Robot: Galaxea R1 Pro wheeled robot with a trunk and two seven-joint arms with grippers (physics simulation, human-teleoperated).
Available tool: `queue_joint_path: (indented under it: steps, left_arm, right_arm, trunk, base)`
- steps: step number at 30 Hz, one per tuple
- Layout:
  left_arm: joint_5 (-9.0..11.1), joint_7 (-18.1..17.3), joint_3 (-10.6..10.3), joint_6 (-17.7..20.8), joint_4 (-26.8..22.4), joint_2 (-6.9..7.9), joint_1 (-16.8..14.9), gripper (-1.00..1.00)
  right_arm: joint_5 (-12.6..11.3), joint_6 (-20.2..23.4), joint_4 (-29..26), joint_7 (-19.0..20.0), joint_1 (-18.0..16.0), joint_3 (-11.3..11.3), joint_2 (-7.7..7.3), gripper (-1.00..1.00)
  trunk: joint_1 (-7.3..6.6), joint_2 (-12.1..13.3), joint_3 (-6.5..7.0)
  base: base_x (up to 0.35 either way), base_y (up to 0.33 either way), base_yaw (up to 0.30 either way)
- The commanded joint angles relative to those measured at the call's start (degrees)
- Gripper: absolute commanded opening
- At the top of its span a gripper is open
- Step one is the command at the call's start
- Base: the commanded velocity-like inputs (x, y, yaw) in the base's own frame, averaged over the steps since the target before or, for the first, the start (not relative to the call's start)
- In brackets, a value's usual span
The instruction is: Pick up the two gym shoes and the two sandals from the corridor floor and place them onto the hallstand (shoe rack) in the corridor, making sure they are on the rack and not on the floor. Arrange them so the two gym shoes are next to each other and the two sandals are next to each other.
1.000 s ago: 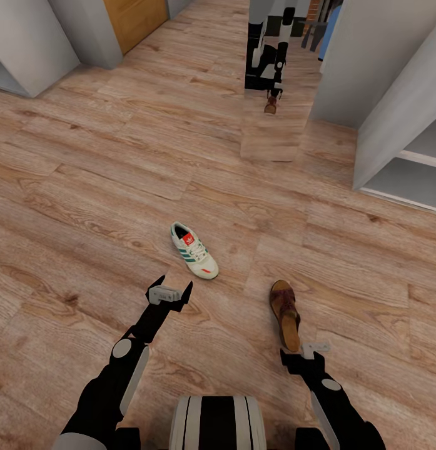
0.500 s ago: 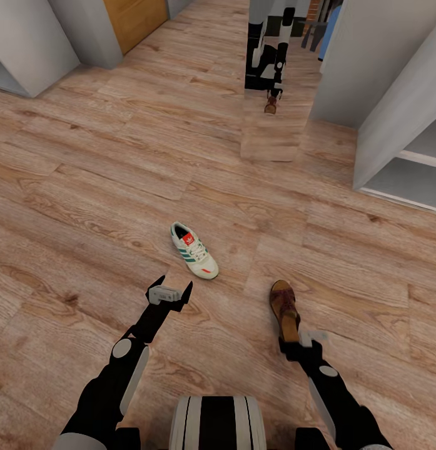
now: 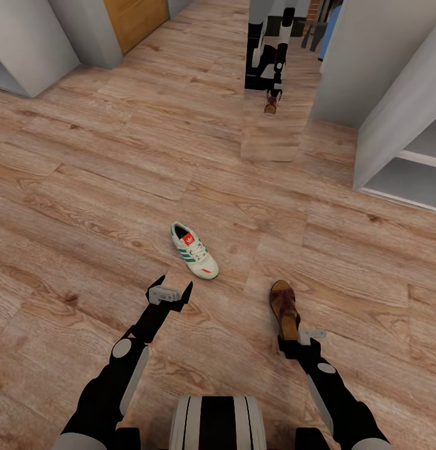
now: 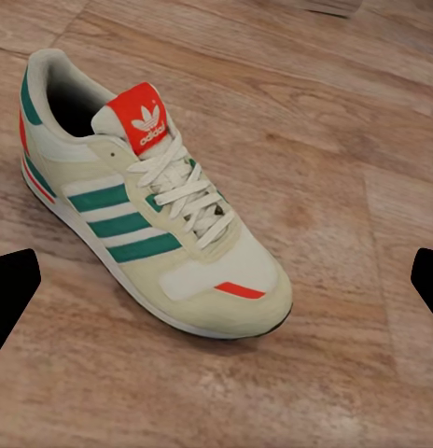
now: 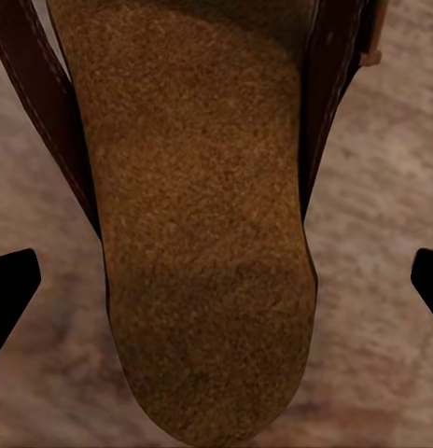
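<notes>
A cream-white gym shoe (image 3: 194, 250) with green stripes and a red tongue lies on the corridor floor (image 3: 117, 187), toe pointing toward me and to the right. My left gripper (image 3: 173, 286) hovers open just short of it. In the left wrist view the gym shoe (image 4: 151, 205) lies ahead between the spread fingertips (image 4: 11, 289). A dark brown sandal (image 3: 285, 311) lies to the right. My right gripper (image 3: 299, 338) is open over its near end, and the sandal's footbed (image 5: 202, 233) sits between the wide-apart fingertips (image 5: 11, 285).
An open grey shelf unit (image 3: 402, 169) stands at the right, and another grey unit (image 3: 17, 56) stands at the far left. I cannot tell if either is the hallstand. A mirror-like panel (image 3: 268, 81) and a wooden door (image 3: 135, 19) lie at the far end.
My right gripper has moved forward over the sandal's near end. The left arm, the gym shoe and the sandal have stayed put.
</notes>
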Motion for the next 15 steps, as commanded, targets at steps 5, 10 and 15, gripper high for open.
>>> queue_joint_path:
  steps: [5, 10, 15]
  left_arm:
    - [0.2, -0.3, 0.0, -0.1, 0.0, -0.02, 0.0, 1.00]
    - [0.2, -0.3, 0.0, 0.0, 0.0, -0.02, 0.0, 1.00]
    - [0.2, -0.4, 0.0, 0.0, -0.1, -0.02, 0.0, 1.00]
  right_arm:
    - [0.0, 0.3, 0.1, 0.0, -0.1, 0.0, 0.05, 1.00]
    - [0.0, 0.0, 0.9, 0.0, -0.1, 0.1, 0.13, 1.00]
    - [0.0, -1.0, 2.2, 0.0, -0.1, 0.1, 0.14, 1.00]
  trunk:
    - [-0.01, 0.0, -0.03]
    - [-0.01, 0.0, -0.03]
    - [-0.01, 0.0, -0.03]
  base:
    - [0.000, 0.000, 0.000]
    - [0.000, 0.000, 0.000]
    - [0.000, 0.000, 0.000]
